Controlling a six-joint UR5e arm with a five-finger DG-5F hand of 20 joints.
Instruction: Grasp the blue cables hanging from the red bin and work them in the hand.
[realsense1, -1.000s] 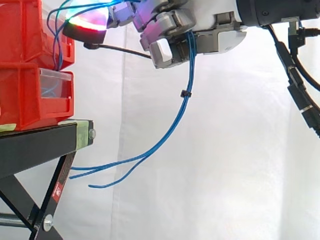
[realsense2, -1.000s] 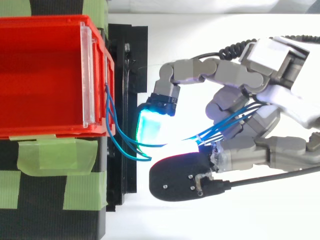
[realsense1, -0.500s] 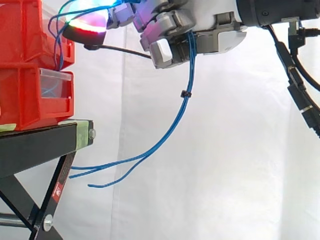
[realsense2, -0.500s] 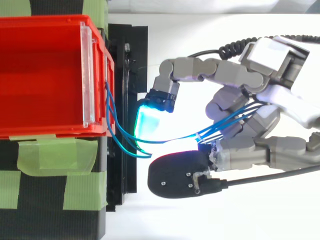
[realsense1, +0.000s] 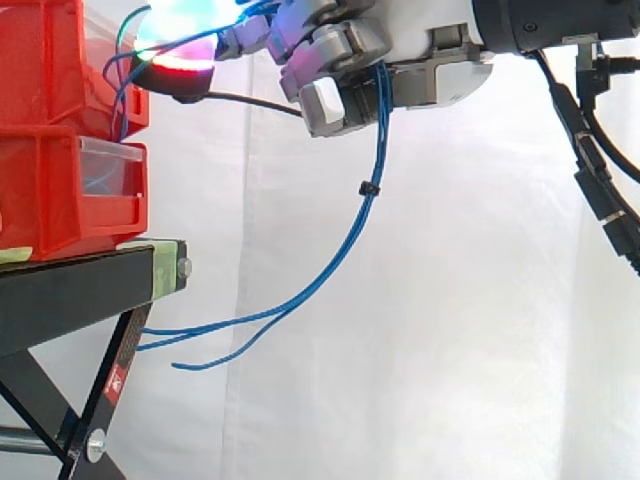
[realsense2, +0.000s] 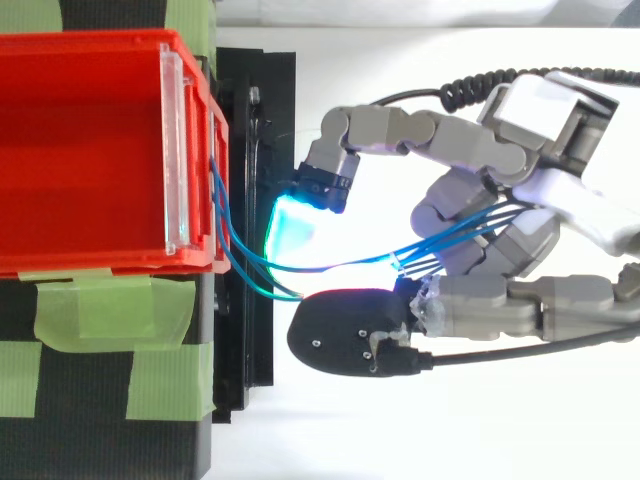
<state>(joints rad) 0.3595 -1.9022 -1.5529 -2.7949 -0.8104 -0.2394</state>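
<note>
The fingers (realsense2: 462, 196) were curled round the blue cables (realsense2: 445, 240) close to the palm, so the hand (realsense2: 585, 215) had the bundle gripped. Other fingers reached out toward the red bin (realsense2: 100, 40), their glowing fingertips (realsense2: 290, 228) lying beside the strands. From that grip the blue cables ran across the gap to the bin's front wall. In the side view they dropped below the hand (realsense1: 400, 70), passed a small black tie (realsense1: 367, 188) and trailed down to loose ends beside the black stand (realsense1: 70, 290).

Working the strands well probably meant keeping the curled grip just loose enough for them to slide. It also meant leaving some slack in the short span to the bin, since a hard pull could drag the bin forward on the stand. The outstretched pads looked well placed to close on the strands between them.

The glow washed out the fingertips, so it could not be told whether they touched the cables. The curled fingers hid how the strands lay inside the grip, and how many were held. Where the cables were fixed inside the bin could not be seen. The side view's top edge cut off the upper part of the hand.
</note>
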